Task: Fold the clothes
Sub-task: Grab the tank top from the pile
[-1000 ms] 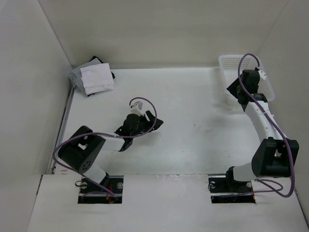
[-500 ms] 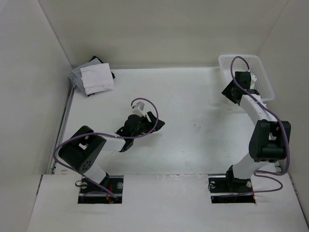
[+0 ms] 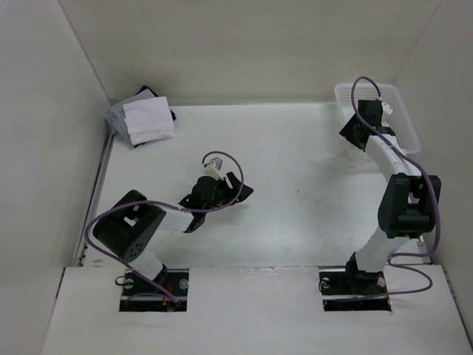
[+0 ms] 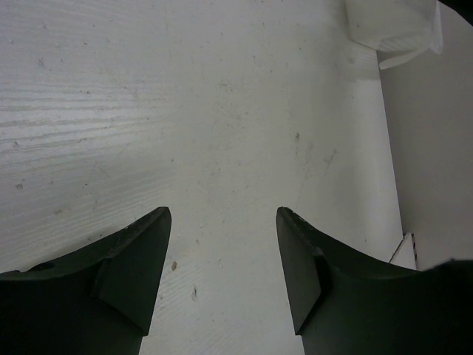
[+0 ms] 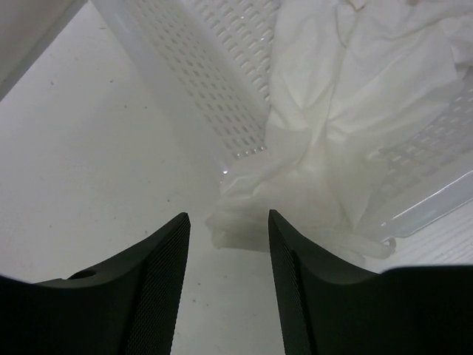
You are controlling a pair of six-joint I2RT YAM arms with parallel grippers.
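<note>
Barely shifted, the left gripper (image 4: 222,222) hangs open and empty over the table (image 4: 185,111) near centre. At two o'clock, the right gripper (image 5: 228,222) has swung to the left side of the basket (image 5: 199,74), spread and empty. The clothes (image 5: 347,111) spill over its wall just ahead, so a grab looks likely, and some clothes already lie folded at the back left.

Lab bench: two robot arms (image 3: 388,159) bolted inside white walls (image 3: 244,44).
</note>
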